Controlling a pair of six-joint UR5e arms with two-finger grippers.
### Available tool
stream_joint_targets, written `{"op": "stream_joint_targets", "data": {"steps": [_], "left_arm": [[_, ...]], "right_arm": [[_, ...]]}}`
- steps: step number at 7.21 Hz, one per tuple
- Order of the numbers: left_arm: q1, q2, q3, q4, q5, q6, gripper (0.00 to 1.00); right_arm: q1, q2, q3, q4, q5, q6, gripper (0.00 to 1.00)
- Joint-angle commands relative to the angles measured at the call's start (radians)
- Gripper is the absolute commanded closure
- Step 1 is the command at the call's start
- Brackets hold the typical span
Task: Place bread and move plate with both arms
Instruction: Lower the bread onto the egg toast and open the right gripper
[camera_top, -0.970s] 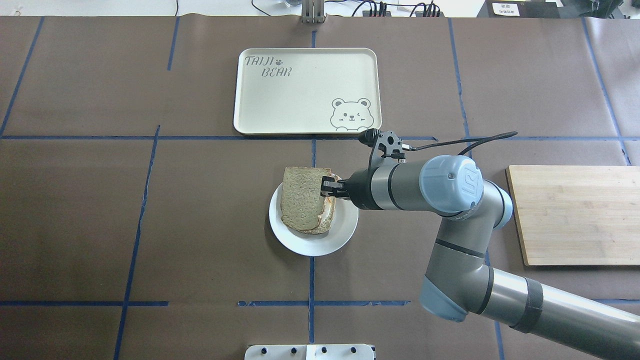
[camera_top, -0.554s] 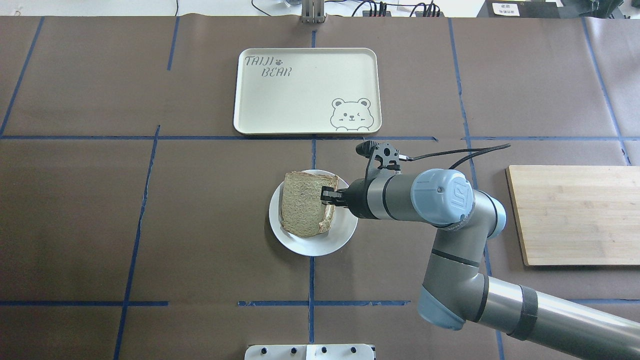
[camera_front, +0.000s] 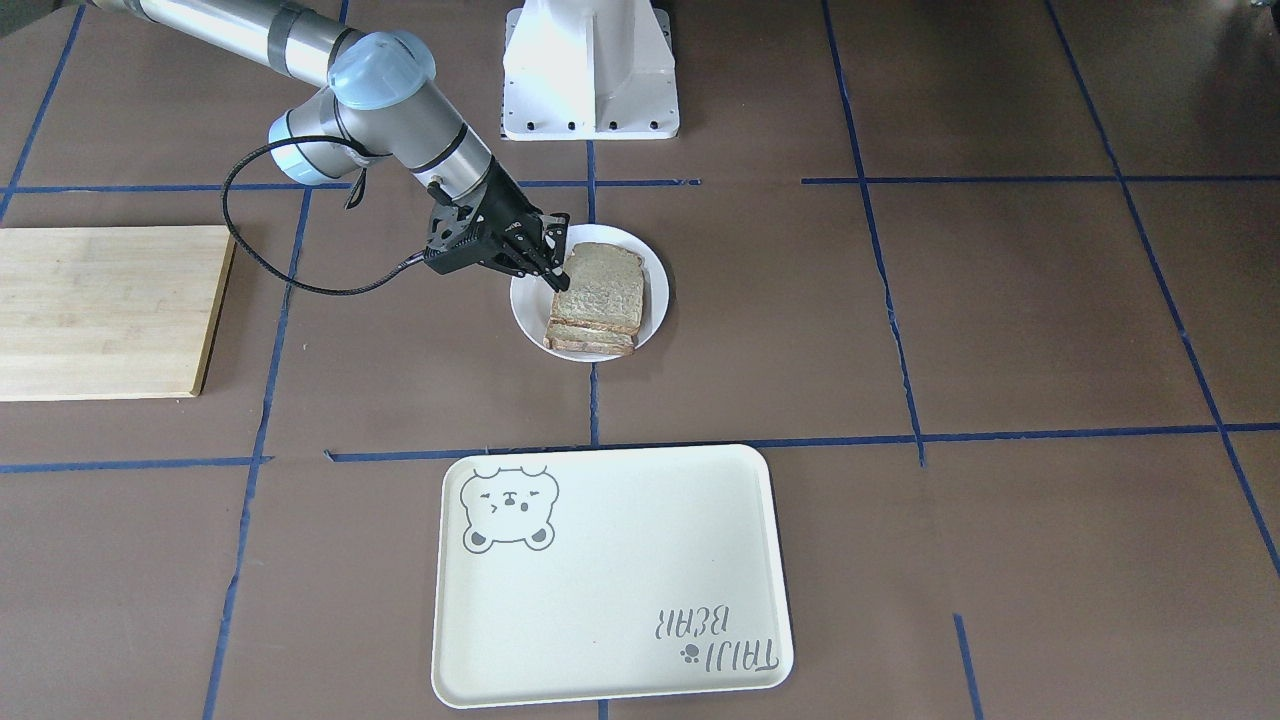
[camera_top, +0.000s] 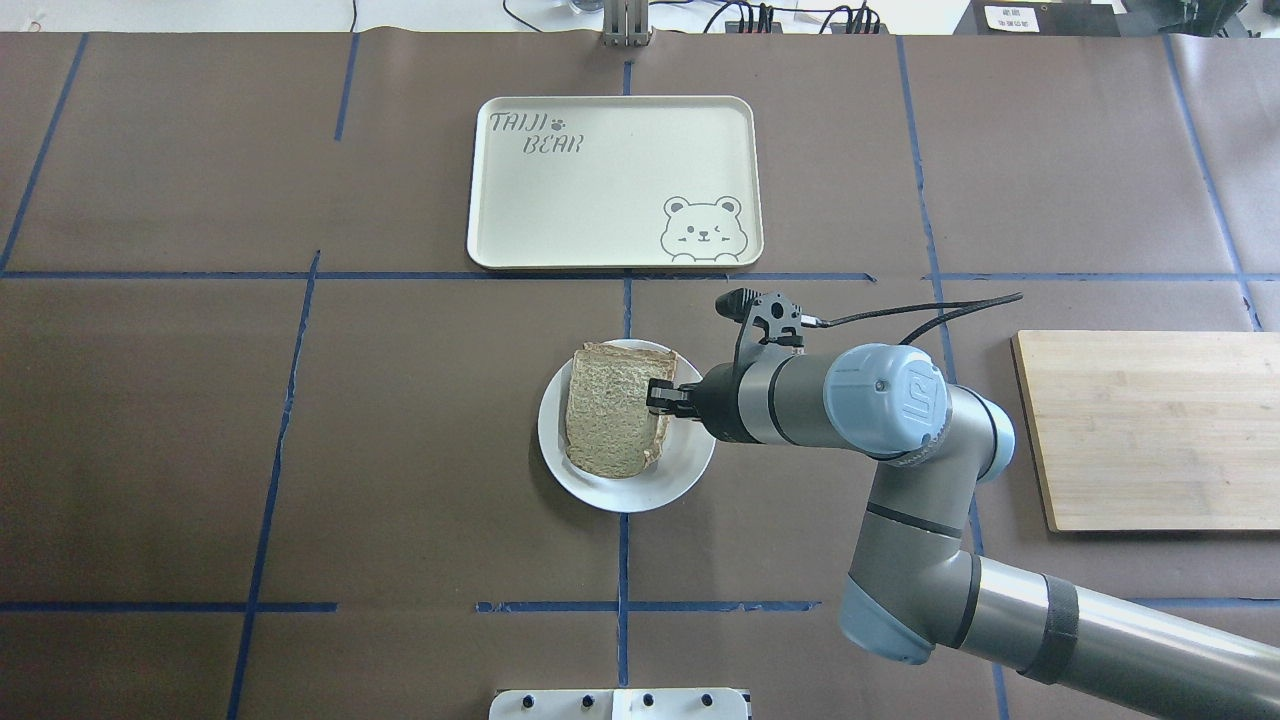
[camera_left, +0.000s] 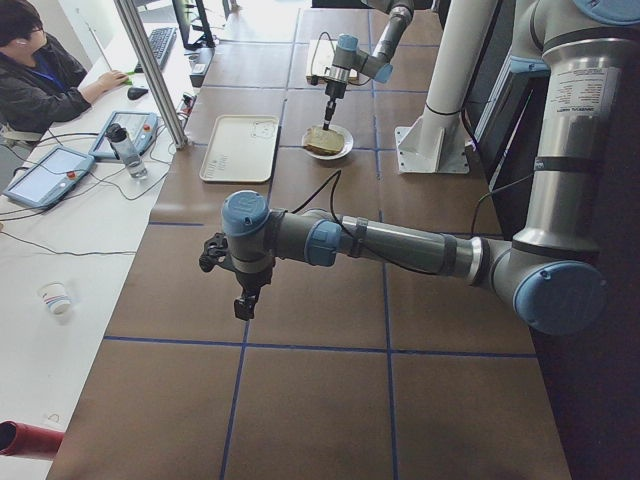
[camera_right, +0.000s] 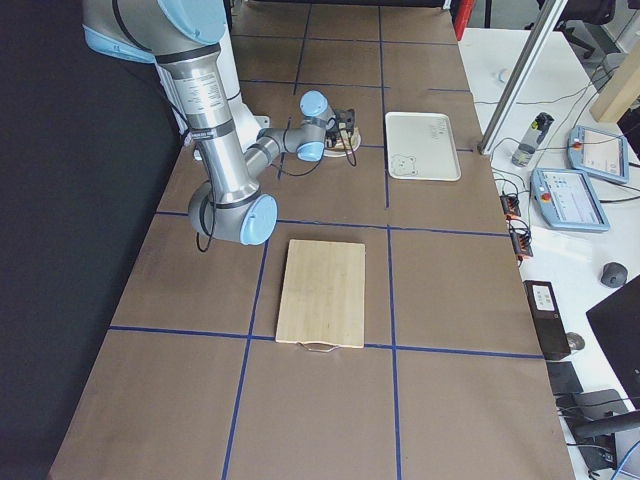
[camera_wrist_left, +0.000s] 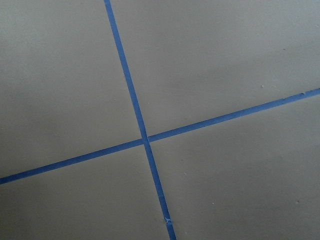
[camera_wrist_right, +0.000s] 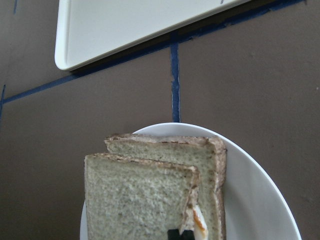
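Right gripper (camera_top: 658, 398): reaches in low from the robot's right, wrist slanting steeply down towards the table (camera_top: 400, 420). Its two black fingers are drawn close together and pinch the edge of the bread (camera_top: 612, 410) that faces the right arm. In the right wrist view the fingertips (camera_wrist_right: 176, 235) show as a small dark patch at the near edge of the slice.

The bread: lies almost flat on a second slice (camera_wrist_right: 210, 160), slightly offset from it, so that a strip of the lower crust shows on the side towards the tray. A sliver of white-and-orange egg (camera_wrist_right: 198, 220) peeps out between the two slices, beside the fingertips.

The plate (camera_top: 640, 492): carries both slices. It rests on the brown table covering, astride a blue tape line, about midway between the white pedestal (camera_front: 590, 70) and the tray.

Tray (camera_top: 600, 200): cream, with a bear drawing, on the far side of a crosswise tape line, apart from the plate.

Cutting board (camera_top: 1150, 430): wooden, well apart from the plate on the robot's right.

Left gripper (camera_left: 243, 303): hangs over the table towards its left end, well apart from the plate. Whether its fingers are spread or together cannot be told. The left wrist view shows only brown covering and crossed blue tape (camera_wrist_left: 145, 140)
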Motion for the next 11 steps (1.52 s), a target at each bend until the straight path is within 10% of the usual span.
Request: {"op": "stream_joint_targets", "data": {"steps": [1,5,6,7,9,11], "left_arm": [[0.0,0.001,0.002,-0.001,0.0,0.001,0.0],[0.0,0.0,0.002,-0.001,0.0,0.001,0.0],[0.0,0.0,0.003,-0.001,0.0,0.001,0.0],[0.0,0.001,0.005,-0.001,0.0,0.001,0.0],[0.0,0.001,0.005,-0.001,0.0,0.001,0.0],[0.0,0.001,-0.003,-0.001,0.0,0.003,0.0]], "right_arm": [[0.01,0.005,0.005,0.001,-0.009,0.003,1.0],[-0.011,-0.001,0.001,-0.002,-0.071,0.004,0.96],[-0.014,-0.001,0.001,0.0,-0.07,0.003,0.69],[-0.017,0.001,0.002,-0.002,-0.075,0.003,0.07],[0.027,0.008,0.016,-0.046,-0.015,0.001,0.0],[0.207,0.007,0.091,-0.235,0.261,-0.047,0.0]]}}
